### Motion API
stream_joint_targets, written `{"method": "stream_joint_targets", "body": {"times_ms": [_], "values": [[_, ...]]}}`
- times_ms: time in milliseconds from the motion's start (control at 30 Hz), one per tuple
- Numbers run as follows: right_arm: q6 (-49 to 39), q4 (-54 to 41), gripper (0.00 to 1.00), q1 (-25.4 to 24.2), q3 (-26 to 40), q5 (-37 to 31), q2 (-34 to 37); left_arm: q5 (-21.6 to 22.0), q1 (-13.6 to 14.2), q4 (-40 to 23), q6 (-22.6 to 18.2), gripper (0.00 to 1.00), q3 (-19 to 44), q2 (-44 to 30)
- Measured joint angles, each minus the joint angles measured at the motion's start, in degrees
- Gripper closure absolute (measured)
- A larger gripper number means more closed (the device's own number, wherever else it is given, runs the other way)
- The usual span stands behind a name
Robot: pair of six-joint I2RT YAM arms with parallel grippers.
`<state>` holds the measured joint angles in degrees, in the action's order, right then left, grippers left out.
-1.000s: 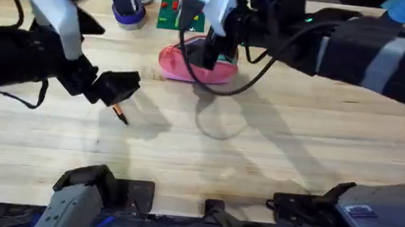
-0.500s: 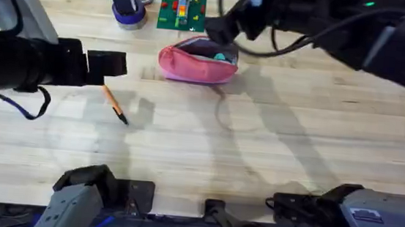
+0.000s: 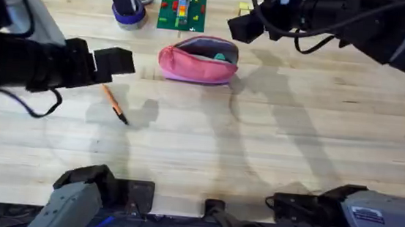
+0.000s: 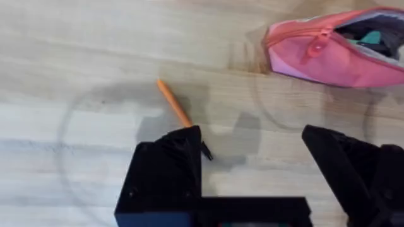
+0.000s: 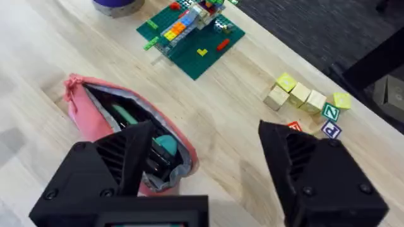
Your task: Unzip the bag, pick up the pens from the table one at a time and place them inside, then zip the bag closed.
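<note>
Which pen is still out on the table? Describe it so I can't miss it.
On the pale wooden table, look left of the open pink bag, near the left gripper. The orange pen lies there at a slant, thin, with a dark tip, alone on bare wood.

**Both arms raised, end effectors open and empty**

The left end effector (image 3: 115, 62) hangs left of the pink bag (image 3: 197, 62), its two black fingers spread wide with nothing between them. The right end effector (image 3: 245, 25) hovers just right of and beyond the bag, fingers likewise parted and empty.
</note>
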<state>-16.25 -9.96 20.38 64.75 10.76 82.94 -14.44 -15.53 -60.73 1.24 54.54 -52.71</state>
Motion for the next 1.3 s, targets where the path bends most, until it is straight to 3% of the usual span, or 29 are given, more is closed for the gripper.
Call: {"method": "stream_joint_targets", "body": {"times_ms": [167, 533, 900, 1300], "values": [[0.0, 0.02, 0.005, -0.7, 0.0, 0.0, 0.0, 1.36, 0.0, 0.06, 4.82, 0.007, 0.0, -7.37], [0.0, 0.02, 0.005, -2.19, 0.0, 0.0, 0.0, 5.99, 0.0, 1.92, 9.07, 0.007, 0.0, -20.53], [0.0, 0.02, 0.003, -2.32, 0.0, 0.02, 0.0, 9.92, 0.0, 5.12, 9.94, 0.008, 0.0, -29.59], [0.0, 0.02, 0.005, -3.91, 0.0, 0.0, 0.0, 11.26, 0.0, 6.4, 9.94, 0.008, 0.0, -36.99]]}}
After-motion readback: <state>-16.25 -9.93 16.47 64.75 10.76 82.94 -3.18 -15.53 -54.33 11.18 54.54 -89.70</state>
